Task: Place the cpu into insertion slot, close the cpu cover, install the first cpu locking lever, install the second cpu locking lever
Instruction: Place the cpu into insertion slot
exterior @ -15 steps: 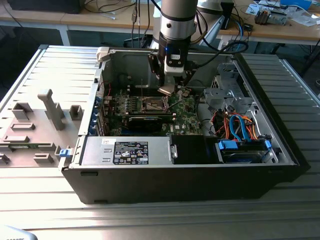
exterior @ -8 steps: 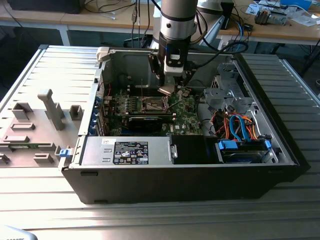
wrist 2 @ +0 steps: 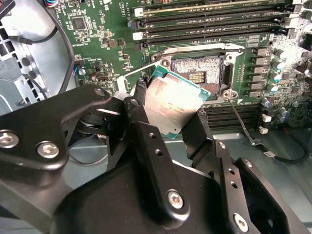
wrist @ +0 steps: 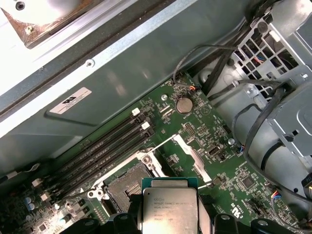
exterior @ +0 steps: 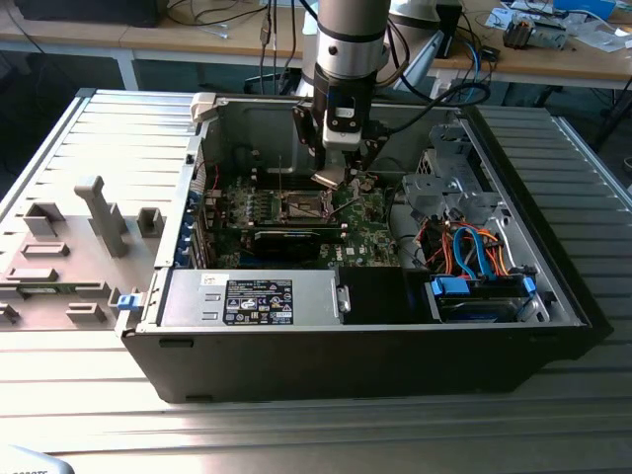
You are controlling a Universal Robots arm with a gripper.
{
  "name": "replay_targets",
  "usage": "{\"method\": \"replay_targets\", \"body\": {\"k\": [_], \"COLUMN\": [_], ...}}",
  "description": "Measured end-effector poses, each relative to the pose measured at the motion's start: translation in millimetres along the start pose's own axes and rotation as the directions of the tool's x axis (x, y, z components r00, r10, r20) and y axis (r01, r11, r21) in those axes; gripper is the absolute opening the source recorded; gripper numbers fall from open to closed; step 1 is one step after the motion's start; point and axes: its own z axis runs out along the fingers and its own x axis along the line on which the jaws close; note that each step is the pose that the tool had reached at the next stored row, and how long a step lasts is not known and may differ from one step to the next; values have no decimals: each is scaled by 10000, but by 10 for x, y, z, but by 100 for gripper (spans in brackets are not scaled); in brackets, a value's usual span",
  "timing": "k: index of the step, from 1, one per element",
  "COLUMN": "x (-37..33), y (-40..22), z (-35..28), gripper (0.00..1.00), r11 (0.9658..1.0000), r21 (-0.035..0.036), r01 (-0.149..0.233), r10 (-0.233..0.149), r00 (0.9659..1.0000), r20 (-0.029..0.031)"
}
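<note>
We hold the cpu by its edges in our claw, tilted just above the open insertion slot, which lies slightly toward the exterior view's left of the claw, its near corner hidden behind the cpu.

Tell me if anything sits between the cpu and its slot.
Nothing visible does. The gripper holds the cpu tilted, close to the slot but apart from it. In both wrist views the slot's dark centre lies bare, with no cable or part across the gap.
</note>
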Motion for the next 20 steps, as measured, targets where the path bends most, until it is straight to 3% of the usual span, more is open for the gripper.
{"method": "replay_targets", "body": {"k": [20], "x": [0], "y": [0], "z": [5], "gripper": [54], "r11": [9992], "r21": [-8], "r01": [-392], "r10": [392], "r00": [9992], "r20": [25]}}
